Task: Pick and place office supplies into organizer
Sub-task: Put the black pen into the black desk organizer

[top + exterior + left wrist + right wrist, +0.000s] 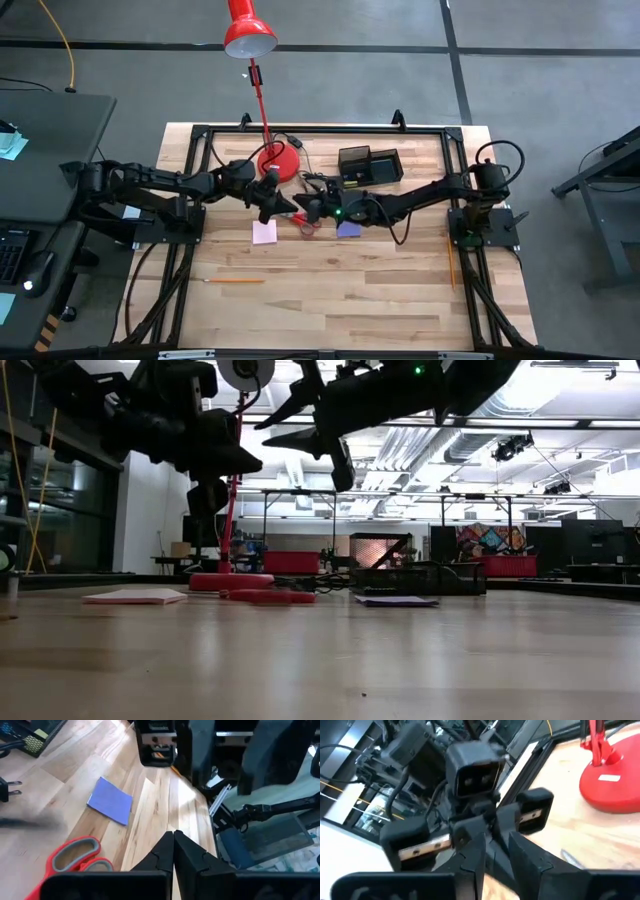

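Left gripper [173, 851] is pressed together, empty, above the scissors [75, 857]; right gripper [300, 207], spread unclear, is met at 3 o'clock.

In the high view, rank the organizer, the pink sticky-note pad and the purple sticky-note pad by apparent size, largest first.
1. organizer, clearly largest.
2. pink sticky-note pad and purple sticky-note pad: unsure, since the right arm partly covers the purple one.

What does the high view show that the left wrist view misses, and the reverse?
Only the high view shows the pink sticky-note pad, the red lamp base and an orange pencil. Only the left wrist view shows the left gripper shut with nothing between its fingers. Both show the purple sticky-note pad and the red-handled scissors.
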`<state>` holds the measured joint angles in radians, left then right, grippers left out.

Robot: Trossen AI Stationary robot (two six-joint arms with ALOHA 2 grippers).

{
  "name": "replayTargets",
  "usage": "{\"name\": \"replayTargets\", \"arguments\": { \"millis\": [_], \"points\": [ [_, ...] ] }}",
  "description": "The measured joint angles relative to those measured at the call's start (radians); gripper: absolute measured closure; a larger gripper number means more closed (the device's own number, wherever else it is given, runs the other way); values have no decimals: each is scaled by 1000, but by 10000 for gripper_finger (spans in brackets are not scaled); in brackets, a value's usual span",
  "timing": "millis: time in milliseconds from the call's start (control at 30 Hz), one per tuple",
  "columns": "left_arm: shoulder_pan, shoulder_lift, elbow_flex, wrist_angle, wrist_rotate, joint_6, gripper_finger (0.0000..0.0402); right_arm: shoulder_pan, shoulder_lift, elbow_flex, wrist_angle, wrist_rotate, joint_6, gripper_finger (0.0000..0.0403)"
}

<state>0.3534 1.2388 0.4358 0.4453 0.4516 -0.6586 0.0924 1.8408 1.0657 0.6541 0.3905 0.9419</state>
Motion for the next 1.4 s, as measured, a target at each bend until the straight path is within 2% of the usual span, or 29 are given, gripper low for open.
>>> {"name": "replayTargets", "arguments": {
  "millis": [133, 300, 467, 633, 767, 833, 933, 1000, 1100, 1200, 1267, 1400],
  "points": [
    [0, -10, 0, -3, 7, -12, 400, -3, -2, 0, -9, -33, -8, 325],
    [0, -33, 0, 8, 3, -11, 400, -3, -13, 0, -37, -10, -8, 325],
    [0, -32, 0, 24, 48, 59, 401, -16, -14, 0, -59, -44, -62, 325],
    [0, -31, 0, 10, 94, 94, 401, -33, -15, 0, -236, -125, -23, 325],
    [0, -31, 0, 1, 127, 113, 401, -37, -15, 0, -407, -151, -34, 325],
    [0, -31, 0, 3, 141, 113, 401, -48, -15, 0, -457, -207, -52, 324],
    [0, -31, 0, 21, 151, 114, 400, -71, -15, 0, -539, -307, -115, 324],
    [0, -31, 0, 38, 140, 123, 396, -85, -15, 0, -578, -332, -205, 325],
    [0, -31, 0, 63, 96, 153, 375, -110, -15, 0, -629, -343, -223, 331],
    [0, -31, 0, 91, 41, 158, 337, -140, -15, 0, -651, -396, -273, 335],
    [0, -30, 0, 114, 5, 153, 306, -156, -15, 0, -665, -427, -367, 335],
    [0, -30, 10, 156, -3, 124, 250, -184, -15, 0, -702, -505, -622, 326]
  ]
}}
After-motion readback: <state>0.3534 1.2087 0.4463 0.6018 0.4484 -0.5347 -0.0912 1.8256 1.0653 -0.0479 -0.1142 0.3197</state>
